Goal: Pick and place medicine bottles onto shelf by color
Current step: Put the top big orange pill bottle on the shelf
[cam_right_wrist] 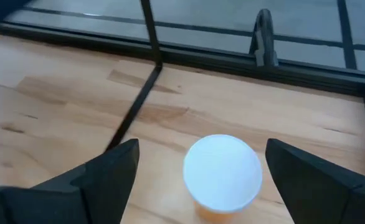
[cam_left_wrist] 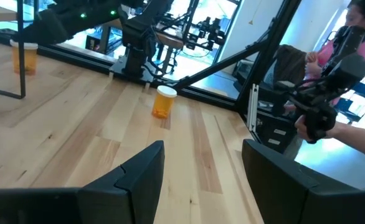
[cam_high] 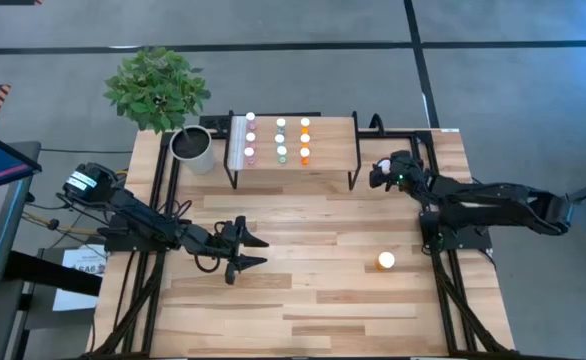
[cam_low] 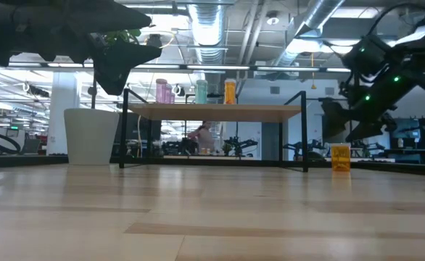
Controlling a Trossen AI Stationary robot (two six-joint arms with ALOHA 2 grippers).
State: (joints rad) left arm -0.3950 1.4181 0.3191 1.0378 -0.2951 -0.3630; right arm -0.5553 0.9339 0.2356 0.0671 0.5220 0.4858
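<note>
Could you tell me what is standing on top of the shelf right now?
On the shelf stand small white-capped bottles in three color columns: pink, green, orange. Their caps cover the bodies from above.

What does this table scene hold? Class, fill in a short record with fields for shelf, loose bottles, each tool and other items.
shelf: holds small bottles in rows by colour
loose bottles: orange bottle on table near the right arm; another orange bottle right of the shelf
right tool: open, above that second bottle
left tool: open, empty, mid-table
other: potted plant beside shelf

Pink, teal and orange white-capped medicine bottles (cam_high: 279,139), light-wood shelf (cam_high: 328,130), dark grippers, green plant (cam_high: 157,88)
</note>
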